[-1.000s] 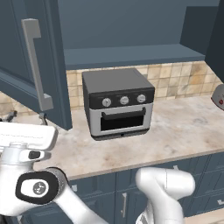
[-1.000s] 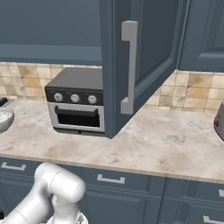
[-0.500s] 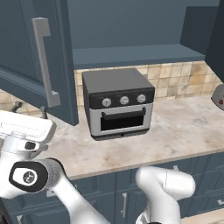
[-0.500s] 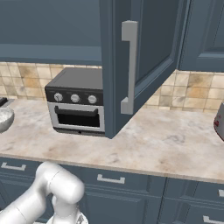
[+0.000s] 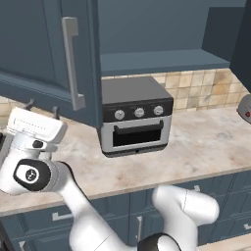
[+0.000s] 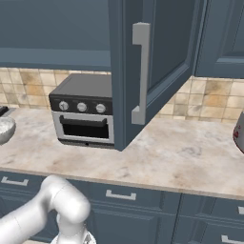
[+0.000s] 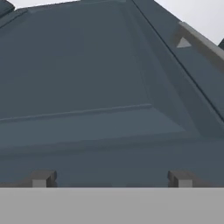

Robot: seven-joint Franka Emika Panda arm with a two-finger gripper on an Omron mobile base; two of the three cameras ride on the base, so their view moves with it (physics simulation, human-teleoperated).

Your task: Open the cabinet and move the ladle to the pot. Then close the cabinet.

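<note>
The dark blue cabinet (image 5: 162, 61) has both doors swung out. Its left door (image 5: 44, 44) with a silver bar handle (image 5: 71, 63) fills the upper left of the left base view. My gripper (image 5: 42, 109) points up at that door's bottom edge, open, with nothing between its fingers. In the hand view the door panel (image 7: 87, 78) is very close behind the spread fingertips (image 7: 41, 178). The right door (image 6: 162, 57) shows in the right base view. A grey rounded vessel (image 6: 4, 129), probably the pot, sits at the counter's far left. The ladle is out of view.
A black and silver toaster oven (image 5: 135, 115) stands on the marble counter (image 5: 206, 142) under the cabinet, and appears as the oven (image 6: 86, 112) in the right base view. A red and grey appliance (image 6: 239, 133) sits at the counter's right end. Blue drawer fronts (image 6: 119, 195) run below.
In the left base view the left door's handle edge has swung to the right. My hand has risen and moved right beneath it. The right door and the oven have not moved.
</note>
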